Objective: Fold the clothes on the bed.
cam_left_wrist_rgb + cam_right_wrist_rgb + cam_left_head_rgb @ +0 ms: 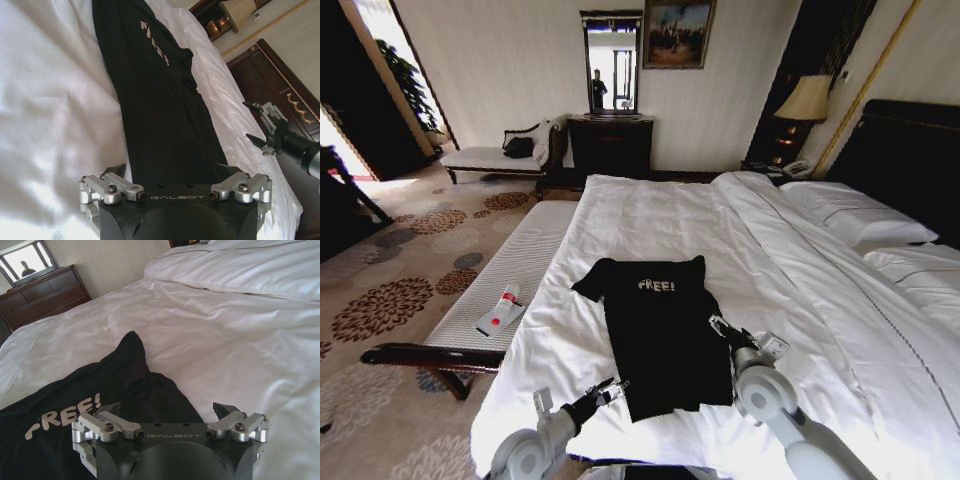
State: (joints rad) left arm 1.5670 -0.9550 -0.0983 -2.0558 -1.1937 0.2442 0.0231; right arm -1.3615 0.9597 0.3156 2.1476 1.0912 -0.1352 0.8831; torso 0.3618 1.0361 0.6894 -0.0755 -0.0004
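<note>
Both tools open over the shirt on the bed.

I see the soft black T-shirt [663,335] with white "FREE" lettering lying flat on the large white-sheeted bed [650,215]. My left tool [608,392] hovers at its near hem corner, jaws spread, empty; my right tool [722,327] reaches along its right edge, equally open, gripping nothing.

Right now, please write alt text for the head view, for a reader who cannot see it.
A black short-sleeved T-shirt with white "FREE" lettering lies flat on a large white-sheeted bed. The open left claw is at its near hem, the open right claw at its side edge.
</note>
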